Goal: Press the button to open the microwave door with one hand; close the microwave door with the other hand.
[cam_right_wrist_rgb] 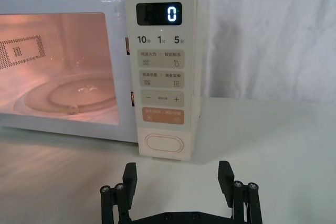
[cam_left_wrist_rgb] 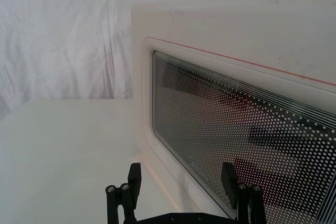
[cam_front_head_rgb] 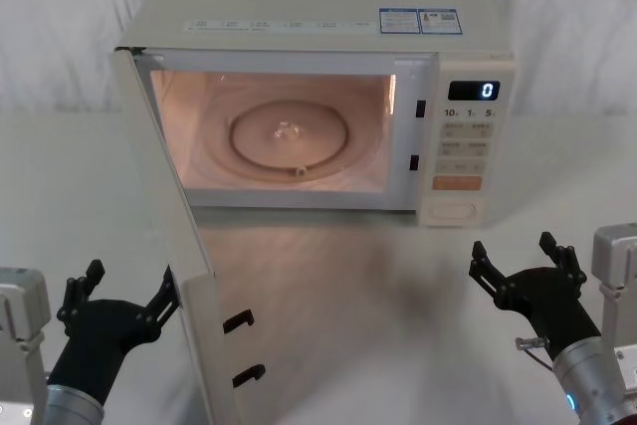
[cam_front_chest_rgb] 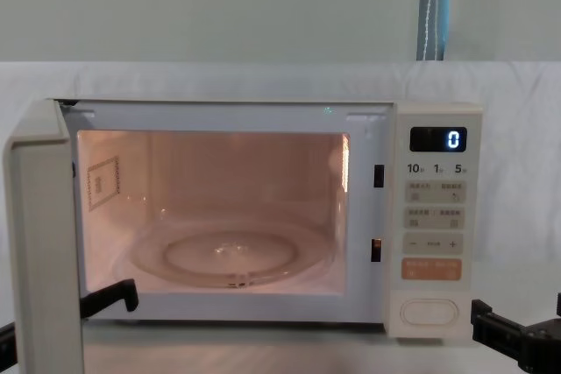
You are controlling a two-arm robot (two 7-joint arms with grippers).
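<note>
The microwave door [cam_front_head_rgb: 179, 236] stands swung wide open toward me on its left hinge, the lit cavity and glass turntable [cam_front_head_rgb: 289, 134] exposed. Its outer face with the dark window [cam_left_wrist_rgb: 236, 129] takes up the right part of the left wrist view. My left gripper [cam_front_head_rgb: 121, 298] is open, low at the near left, just outside the door's outer face. The button [cam_front_head_rgb: 454, 211] is the wide oval key at the bottom of the control panel, also clear in the right wrist view [cam_right_wrist_rgb: 163, 144]. My right gripper [cam_front_head_rgb: 528, 258] is open, a short way in front of and to the right of the button, touching nothing.
The microwave [cam_front_head_rgb: 318, 17] sits on a white table [cam_front_head_rgb: 338, 296] against a white cloth backdrop. Its display reads 0 [cam_right_wrist_rgb: 171, 13]. An orange key [cam_right_wrist_rgb: 163, 115] sits just above the button. Bare table lies between the two grippers in front of the cavity.
</note>
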